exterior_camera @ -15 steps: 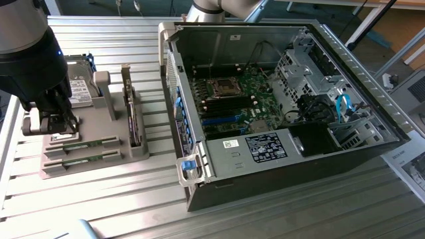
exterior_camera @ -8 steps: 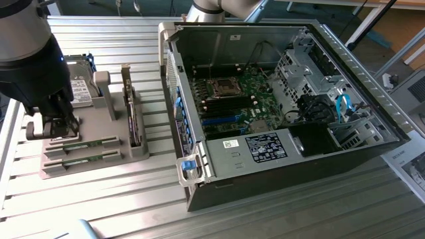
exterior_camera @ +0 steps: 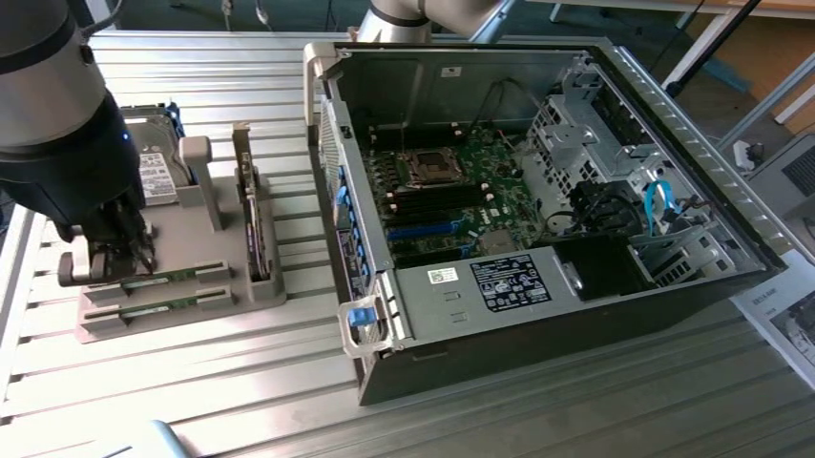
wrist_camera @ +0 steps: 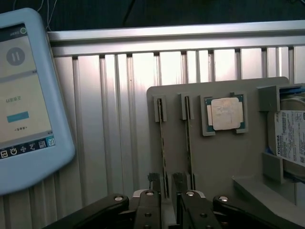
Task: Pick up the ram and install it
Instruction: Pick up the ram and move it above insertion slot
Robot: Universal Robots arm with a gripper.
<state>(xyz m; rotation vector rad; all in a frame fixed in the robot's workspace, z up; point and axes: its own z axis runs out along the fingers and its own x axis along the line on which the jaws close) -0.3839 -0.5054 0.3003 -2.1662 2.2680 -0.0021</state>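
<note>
Two ram sticks stand on edge in slots of a grey holder (exterior_camera: 242,286) on the exterior view's left. They are thin green boards, the ram (exterior_camera: 163,280) and a second stick (exterior_camera: 153,307). In the wrist view I see them edge-on as the ram (wrist_camera: 163,143) and its neighbour (wrist_camera: 188,143). My gripper (exterior_camera: 109,260) hangs low over the end of the holder. Its jaws are open, and the fingertips (wrist_camera: 153,179) hover above the end of the ram without pressing it. My gripper (wrist_camera: 166,181) holds nothing.
The open computer case (exterior_camera: 662,105) lies on the exterior view's right, with its motherboard (exterior_camera: 446,196) exposed. The holder also carries a square silver processor (wrist_camera: 224,113) and a hard drive (wrist_camera: 291,138). A blue-framed tablet (wrist_camera: 24,95) lies on the ribbed metal table (exterior_camera: 191,382).
</note>
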